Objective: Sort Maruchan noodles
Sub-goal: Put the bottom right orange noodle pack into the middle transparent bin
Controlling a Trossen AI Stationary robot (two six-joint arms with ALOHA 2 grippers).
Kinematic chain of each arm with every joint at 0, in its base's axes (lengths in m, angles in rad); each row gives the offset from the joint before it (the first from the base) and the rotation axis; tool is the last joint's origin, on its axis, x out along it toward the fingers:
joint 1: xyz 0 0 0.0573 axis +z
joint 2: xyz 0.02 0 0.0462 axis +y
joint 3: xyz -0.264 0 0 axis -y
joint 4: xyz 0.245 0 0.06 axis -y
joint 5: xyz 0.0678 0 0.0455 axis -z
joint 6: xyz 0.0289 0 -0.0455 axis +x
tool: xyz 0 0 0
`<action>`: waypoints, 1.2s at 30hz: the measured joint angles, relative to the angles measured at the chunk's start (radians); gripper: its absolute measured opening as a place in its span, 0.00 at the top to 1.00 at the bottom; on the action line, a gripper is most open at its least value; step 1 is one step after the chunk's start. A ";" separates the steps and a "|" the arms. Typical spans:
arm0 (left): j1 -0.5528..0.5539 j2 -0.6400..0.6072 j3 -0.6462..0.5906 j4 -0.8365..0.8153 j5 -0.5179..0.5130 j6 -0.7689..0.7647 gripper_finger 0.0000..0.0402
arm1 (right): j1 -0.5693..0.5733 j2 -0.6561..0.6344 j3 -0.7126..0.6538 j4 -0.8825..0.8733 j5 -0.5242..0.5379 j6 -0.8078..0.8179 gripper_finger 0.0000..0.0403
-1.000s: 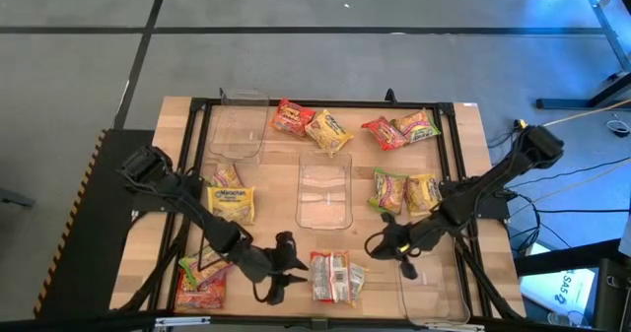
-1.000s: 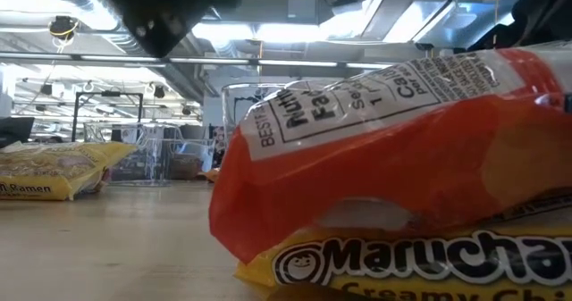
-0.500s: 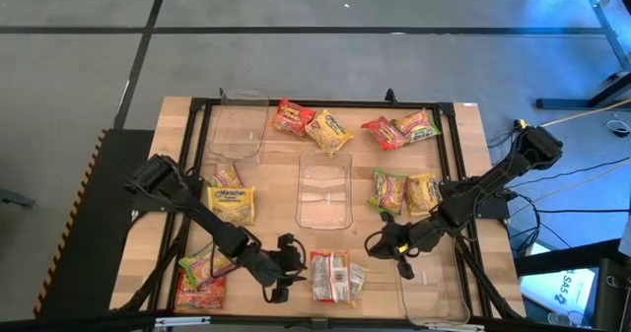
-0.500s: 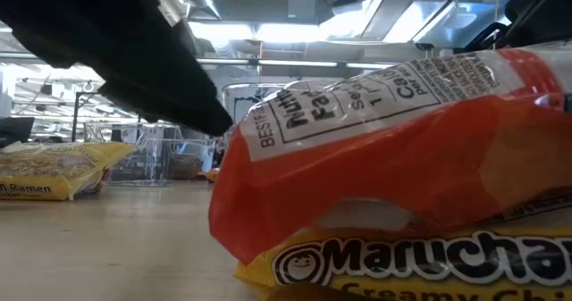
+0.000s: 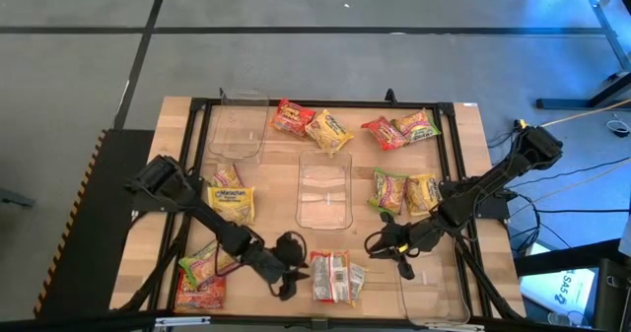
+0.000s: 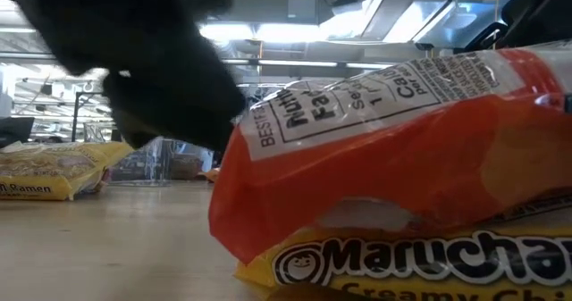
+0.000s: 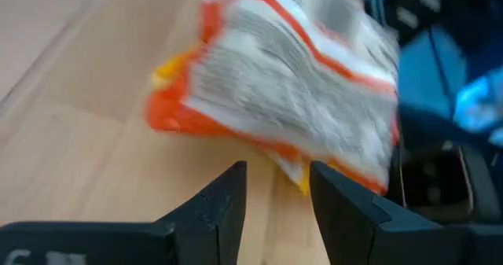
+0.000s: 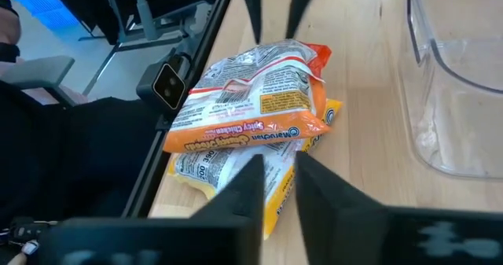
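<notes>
We see the left tool [image 5: 293, 266], fingers apart, beside the stacked noodle packets [image 5: 333, 277]; the right tool [image 5: 378, 245], fingers slightly apart, holds nothing

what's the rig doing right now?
Sorting ramen packets. Both arms converge on a two-packet stack at the table's near edge: a red packet lying on a yellow packet. The left end effector, fingers apart, sits just left of it; the right end effector faces it from the other side with a narrow gap. Neither holds anything. Other packets lie scattered around the clear trays.
</notes>
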 joint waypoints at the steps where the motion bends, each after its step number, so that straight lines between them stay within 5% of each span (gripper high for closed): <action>1: 0.009 -0.001 0.000 0.002 0.008 -0.029 0.64 | 0.000 0.000 0.000 0.000 0.000 -0.001 0.82; 7: 0.047 -0.001 0.000 0.024 0.075 -0.174 0.55 | 0.000 0.000 0.000 -0.002 -0.009 -0.012 0.58; 12: 0.043 -0.001 0.000 0.009 0.100 -0.333 0.54 | 0.000 0.000 0.000 -0.005 -0.009 -0.014 0.48; 17: 0.026 -0.001 0.000 0.028 -0.031 -0.396 0.54 | 0.000 0.000 0.000 -0.010 -0.009 -0.057 0.46; 36: 0.029 0.167 0.000 0.342 -0.114 -0.307 0.57 | 0.000 0.070 -0.001 0.020 0.001 -0.085 0.46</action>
